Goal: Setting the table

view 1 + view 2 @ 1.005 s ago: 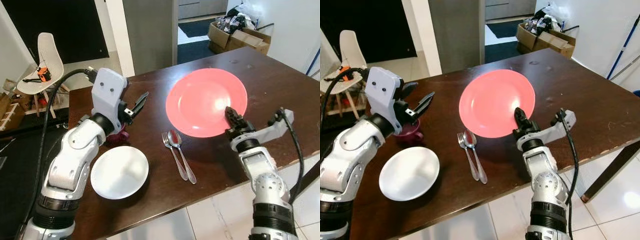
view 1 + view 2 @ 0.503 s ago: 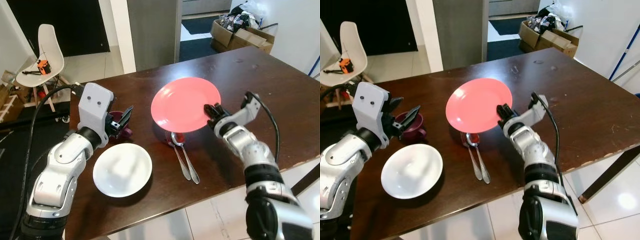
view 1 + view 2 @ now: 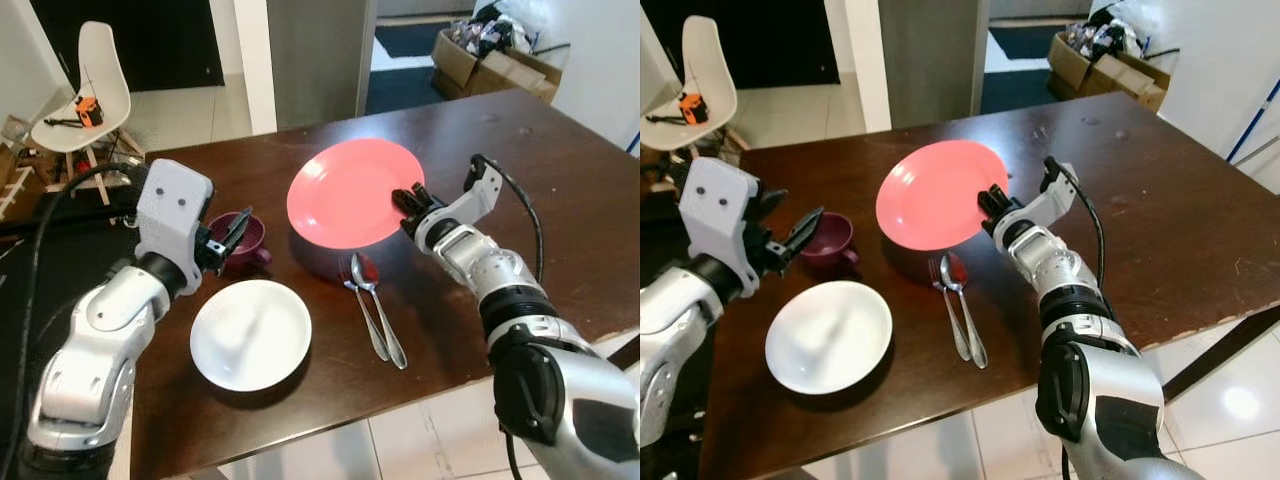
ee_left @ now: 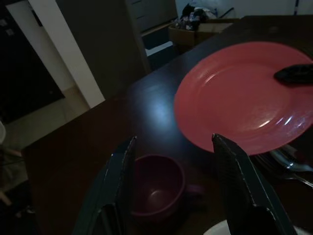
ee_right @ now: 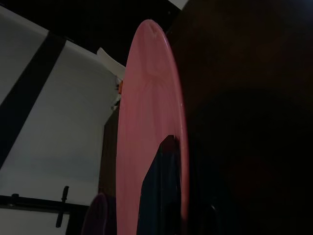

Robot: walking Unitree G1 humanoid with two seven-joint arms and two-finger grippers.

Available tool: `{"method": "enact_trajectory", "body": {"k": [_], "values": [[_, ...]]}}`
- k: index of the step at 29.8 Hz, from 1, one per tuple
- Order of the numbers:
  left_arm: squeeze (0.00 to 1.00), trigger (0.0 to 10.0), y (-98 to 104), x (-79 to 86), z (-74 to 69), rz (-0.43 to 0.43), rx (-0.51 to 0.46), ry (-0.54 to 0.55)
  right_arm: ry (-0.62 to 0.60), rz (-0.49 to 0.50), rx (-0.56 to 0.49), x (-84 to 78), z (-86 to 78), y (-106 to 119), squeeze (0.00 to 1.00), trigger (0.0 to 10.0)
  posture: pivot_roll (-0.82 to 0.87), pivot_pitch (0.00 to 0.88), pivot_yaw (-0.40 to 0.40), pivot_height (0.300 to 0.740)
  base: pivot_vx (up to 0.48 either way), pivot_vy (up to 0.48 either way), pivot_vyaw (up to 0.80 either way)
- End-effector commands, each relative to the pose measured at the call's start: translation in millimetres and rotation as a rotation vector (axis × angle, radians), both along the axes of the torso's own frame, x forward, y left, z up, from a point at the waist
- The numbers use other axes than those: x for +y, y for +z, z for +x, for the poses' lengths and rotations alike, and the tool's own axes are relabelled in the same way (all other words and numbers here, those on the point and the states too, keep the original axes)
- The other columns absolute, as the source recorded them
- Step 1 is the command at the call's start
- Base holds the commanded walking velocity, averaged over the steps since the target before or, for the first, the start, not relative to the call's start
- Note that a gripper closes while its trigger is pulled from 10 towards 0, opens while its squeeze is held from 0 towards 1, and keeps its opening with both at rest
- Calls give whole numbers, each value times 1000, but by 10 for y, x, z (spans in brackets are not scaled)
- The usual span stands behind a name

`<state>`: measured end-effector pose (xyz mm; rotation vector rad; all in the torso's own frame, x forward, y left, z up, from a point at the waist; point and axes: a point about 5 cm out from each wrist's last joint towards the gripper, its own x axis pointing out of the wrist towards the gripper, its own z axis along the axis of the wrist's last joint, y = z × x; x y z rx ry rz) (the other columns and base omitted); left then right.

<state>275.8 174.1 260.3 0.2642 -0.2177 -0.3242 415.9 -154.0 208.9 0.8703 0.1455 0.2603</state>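
— Dark wooden table point(image 3: 560, 190) fills the frame middle; where is the pink plate point(image 3: 350, 190)?

— Upper middle, tilted, its rim pinched by the right gripper point(image 3: 408, 205).

— And the left gripper point(image 4: 171, 181)?

— Spread wide above the purple mug point(image 3: 240, 235), near the white bowl point(image 3: 250, 335), fork point(image 3: 362, 315) and spoon point(image 3: 380, 310).

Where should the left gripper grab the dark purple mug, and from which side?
Take the dark purple mug by its rim wall, from above. It stands upright with its mouth open, and the left gripper hangs open over it. Its handle points toward the spoon, away from that arm, so the rim is likely easier.
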Motion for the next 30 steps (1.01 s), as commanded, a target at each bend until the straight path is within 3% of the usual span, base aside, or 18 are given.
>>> {"method": "enact_trajectory", "body": {"k": [1,5,11,12,14,30], "values": [[0,10000,62,97,-83,3,1,2,19,-4,-20,66,19,62,0,10000,246,126,98,740,0,0,0],[0,10000,206,220,-257,70,19,-60,32,3,-37,105,32,110,0,10000,283,141,100,740,0,0,0],[0,10000,317,287,-382,113,18,-63,34,24,-58,140,45,162,0,10000,339,149,103,740,0,0,0],[0,10000,317,285,-390,113,21,-62,34,24,-59,142,46,163,169,10000,341,149,103,740,0,0,0],[0,10000,312,267,-415,111,25,-65,15,11,-61,139,54,175,1000,10000,350,145,102,740,0,0,0],[0,10000,321,205,-365,97,51,-104,-56,-29,-93,-36,72,262,1000,10000,306,100,119,740,0,0,0]]}}
